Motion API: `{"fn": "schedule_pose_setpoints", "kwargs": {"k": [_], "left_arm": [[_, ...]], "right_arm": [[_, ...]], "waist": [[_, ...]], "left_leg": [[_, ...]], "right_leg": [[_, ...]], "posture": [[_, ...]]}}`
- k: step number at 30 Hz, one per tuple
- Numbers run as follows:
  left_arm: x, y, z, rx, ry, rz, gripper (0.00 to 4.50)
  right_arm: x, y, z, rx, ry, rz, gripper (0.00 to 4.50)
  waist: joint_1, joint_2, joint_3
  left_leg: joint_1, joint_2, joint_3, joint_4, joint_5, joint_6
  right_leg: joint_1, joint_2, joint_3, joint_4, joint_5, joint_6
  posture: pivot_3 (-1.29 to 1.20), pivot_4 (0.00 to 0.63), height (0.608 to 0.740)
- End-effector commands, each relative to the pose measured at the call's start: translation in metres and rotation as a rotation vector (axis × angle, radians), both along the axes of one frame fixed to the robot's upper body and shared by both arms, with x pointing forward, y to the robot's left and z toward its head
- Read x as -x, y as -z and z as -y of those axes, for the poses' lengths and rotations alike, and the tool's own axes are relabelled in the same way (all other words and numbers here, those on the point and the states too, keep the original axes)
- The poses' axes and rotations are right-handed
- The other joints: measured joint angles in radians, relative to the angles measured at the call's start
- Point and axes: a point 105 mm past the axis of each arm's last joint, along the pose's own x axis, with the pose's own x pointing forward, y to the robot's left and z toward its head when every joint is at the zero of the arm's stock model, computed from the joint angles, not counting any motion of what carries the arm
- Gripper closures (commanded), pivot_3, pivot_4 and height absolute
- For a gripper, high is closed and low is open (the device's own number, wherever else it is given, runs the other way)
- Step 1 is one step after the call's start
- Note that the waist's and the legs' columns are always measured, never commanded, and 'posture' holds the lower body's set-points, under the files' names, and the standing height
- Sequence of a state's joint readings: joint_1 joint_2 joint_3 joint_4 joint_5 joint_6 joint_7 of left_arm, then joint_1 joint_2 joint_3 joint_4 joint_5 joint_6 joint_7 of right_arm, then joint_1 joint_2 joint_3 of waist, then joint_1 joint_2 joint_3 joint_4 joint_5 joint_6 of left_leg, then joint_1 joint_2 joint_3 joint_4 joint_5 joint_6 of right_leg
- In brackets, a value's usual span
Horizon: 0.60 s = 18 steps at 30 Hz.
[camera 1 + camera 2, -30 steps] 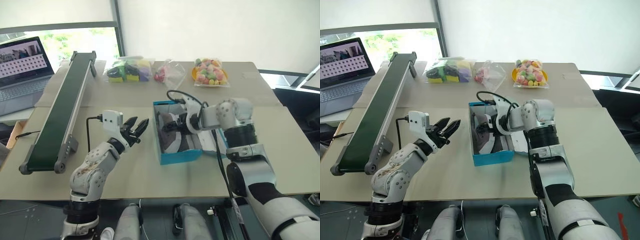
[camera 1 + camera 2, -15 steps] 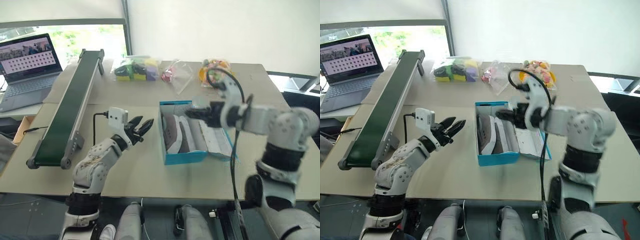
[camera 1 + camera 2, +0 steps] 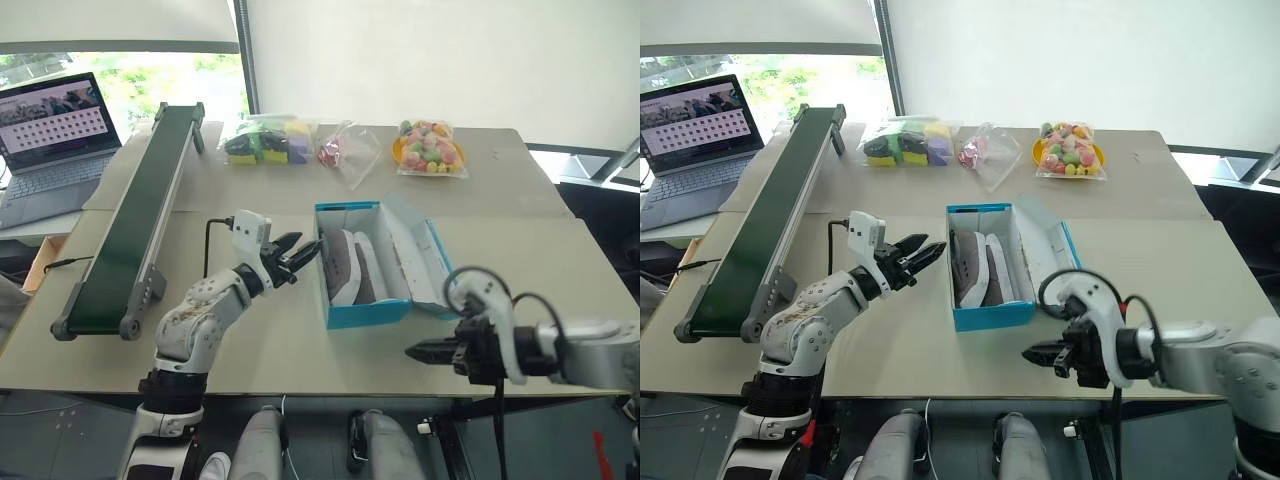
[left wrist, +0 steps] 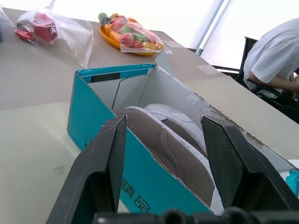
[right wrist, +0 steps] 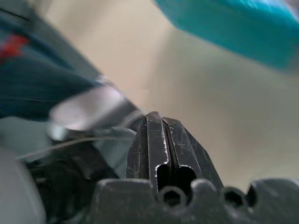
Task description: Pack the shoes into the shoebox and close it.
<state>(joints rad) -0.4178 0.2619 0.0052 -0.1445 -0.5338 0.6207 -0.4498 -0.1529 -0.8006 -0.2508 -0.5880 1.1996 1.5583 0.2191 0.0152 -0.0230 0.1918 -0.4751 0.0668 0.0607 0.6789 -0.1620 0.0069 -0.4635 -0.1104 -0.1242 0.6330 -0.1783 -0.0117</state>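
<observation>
On the surface (image 3: 300,350) the open shoebox (image 3: 345,305) holds both shoes (image 3: 350,265) on edge, its printed side wall seen from the left wrist, with the spread, empty left claw (image 3: 300,255) at its nine o'clock and the right claw (image 3: 418,351), pressed together, near its five o'clock.

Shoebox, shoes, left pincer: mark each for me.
Shoebox (image 3: 366,314), left eye view, near turquoise wall.
Shoes (image 3: 342,262), left eye view, grey upper.
Left pincer (image 3: 306,253), left eye view, between the open fingertips.
</observation>
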Motion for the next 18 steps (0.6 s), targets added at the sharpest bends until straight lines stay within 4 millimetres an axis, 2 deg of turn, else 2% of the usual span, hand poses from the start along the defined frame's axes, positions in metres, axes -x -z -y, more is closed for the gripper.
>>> {"fn": "schedule_pose_setpoints", "kwargs": {"k": [1, 4, 7, 12, 18], "left_arm": [[0.001, -0.011, 0.005, 0.001, 0.028, 0.037, 1.83], [0.001, -0.011, 0.004, -0.002, 0.032, 0.035, 1.83], [0.0, -0.011, 0.006, -0.005, 0.038, 0.03, 1.83], [-0.001, -0.012, 0.007, -0.006, 0.044, 0.029, 1.83], [-0.002, -0.015, 0.006, -0.012, 0.045, 0.034, 1.83]], "right_arm": [[-0.022, 0.024, 0.03, 0.09, 0.303, 0.048, 4.48], [-0.034, 0.03, 0.038, 0.043, 0.485, 0.082, 4.48], [-0.043, 0.037, 0.037, -0.044, 0.643, 0.094, 4.48], [-0.059, 0.042, 0.035, -0.217, 0.877, 0.109, 4.48], [-0.083, 0.044, 0.044, -0.409, 1.233, 0.145, 4.48]], "waist": [[0.0, 0.0, 0.0], [0.0, 0.0, 0.0], [0.0, 0.0, 0.0], [-0.001, 0.001, 0.0], [-0.003, 0.001, -0.001]], "left_leg": [[0.0, 0.0, 0.0, 0.0, 0.0, 0.0], [-0.001, -0.002, 0.001, 0.0, 0.0, 0.004], [-0.001, -0.001, 0.001, 0.0, 0.0, 0.005], [-0.002, 0.0, 0.001, 0.0, -0.001, 0.004], [-0.001, 0.0, 0.001, 0.0, -0.001, 0.003]], "right_leg": [[0.001, 0.001, 0.0, -0.002, 0.001, 0.001], [0.0, 0.0, 0.002, -0.002, 0.003, 0.004], [0.0, 0.001, 0.002, -0.002, 0.005, 0.008], [-0.001, 0.002, 0.001, -0.002, 0.005, 0.008], [-0.001, 0.002, 0.002, -0.002, 0.003, 0.004]], "posture": [[0.0, 0.15, 0.681], [0.0, 0.15, 0.681], [0.0, 0.15, 0.681], [0.0, 0.15, 0.681], [0.0, 0.15, 0.681]]}}
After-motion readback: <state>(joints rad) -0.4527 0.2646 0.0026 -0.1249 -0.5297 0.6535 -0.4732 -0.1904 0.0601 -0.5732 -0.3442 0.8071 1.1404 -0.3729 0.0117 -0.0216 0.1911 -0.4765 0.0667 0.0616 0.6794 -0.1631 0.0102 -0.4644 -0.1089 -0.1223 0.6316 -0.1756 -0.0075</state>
